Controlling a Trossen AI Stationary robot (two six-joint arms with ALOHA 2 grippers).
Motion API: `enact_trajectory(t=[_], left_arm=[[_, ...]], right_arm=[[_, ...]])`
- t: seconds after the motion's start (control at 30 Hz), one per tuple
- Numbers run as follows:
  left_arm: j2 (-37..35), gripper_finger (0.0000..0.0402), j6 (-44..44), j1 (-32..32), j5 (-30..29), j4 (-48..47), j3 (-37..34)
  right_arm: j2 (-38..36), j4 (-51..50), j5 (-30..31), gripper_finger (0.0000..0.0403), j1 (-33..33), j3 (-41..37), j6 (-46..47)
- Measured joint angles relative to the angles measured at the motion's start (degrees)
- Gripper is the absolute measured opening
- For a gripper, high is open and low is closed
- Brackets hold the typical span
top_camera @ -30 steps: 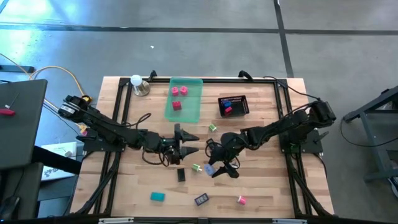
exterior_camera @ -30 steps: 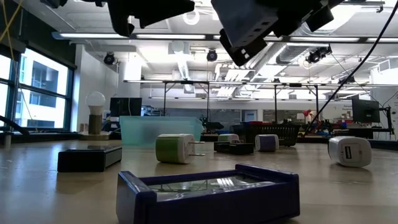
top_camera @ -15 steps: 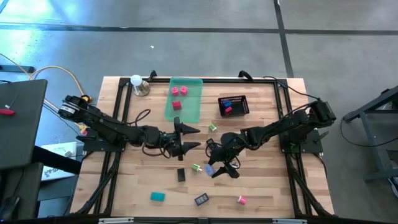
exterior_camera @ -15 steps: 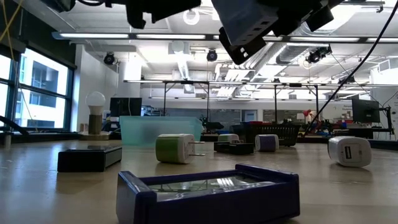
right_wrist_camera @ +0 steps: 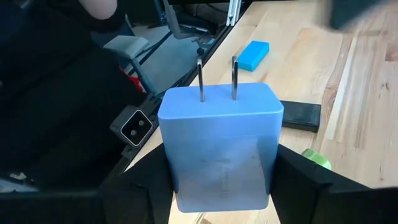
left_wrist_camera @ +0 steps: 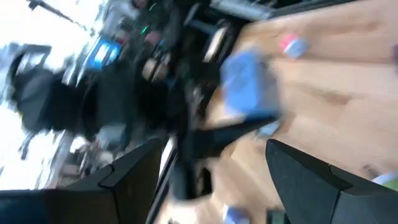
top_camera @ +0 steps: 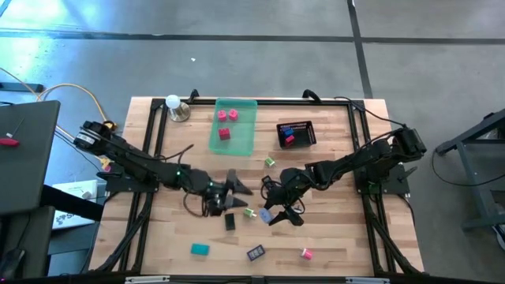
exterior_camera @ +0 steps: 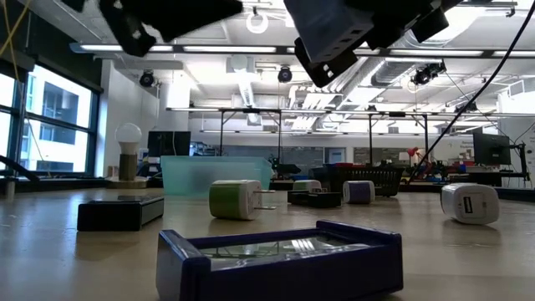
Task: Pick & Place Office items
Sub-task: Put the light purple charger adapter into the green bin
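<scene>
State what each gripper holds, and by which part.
The right gripper holds a blue plug adapter by the two sides of its body, prongs pointing away from the wrist. The left gripper is open and holds nothing.

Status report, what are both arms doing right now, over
Right gripper shut on blue plug, held over mid-table. Left gripper open, empty, above black block. Green tray holds three pieces. Path clear.
</scene>
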Motion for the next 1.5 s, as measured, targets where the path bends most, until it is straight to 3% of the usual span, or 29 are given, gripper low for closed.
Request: enact_trajectory(t=[0.5,0.93,1.33,1.5], left_arm=[[9.8,0.028,-4.2,-2.0,1.5,-26.3,19.6],[18.7,0.028,-3.3,1.2,4.8,-32.3,29.8],[19.5,0.028,0.4,1.1,8.9,-31.7,30.4],[19.5,0.028,-3.1,1.2,9.2,-31.2,30.4]], right_arm=[[0.0,-0.7,-0.1,0.0194,-0.3,0.0,0.2],[0.0,-1.8,0.0,0.0194,-0.3,0.0,0.0],[-0.1,-2.9,0.1,0.0194,-0.4,0.0,-0.9],[-0.1,-2.9,0.2,0.0194,-0.4,0.0,-0.8]])
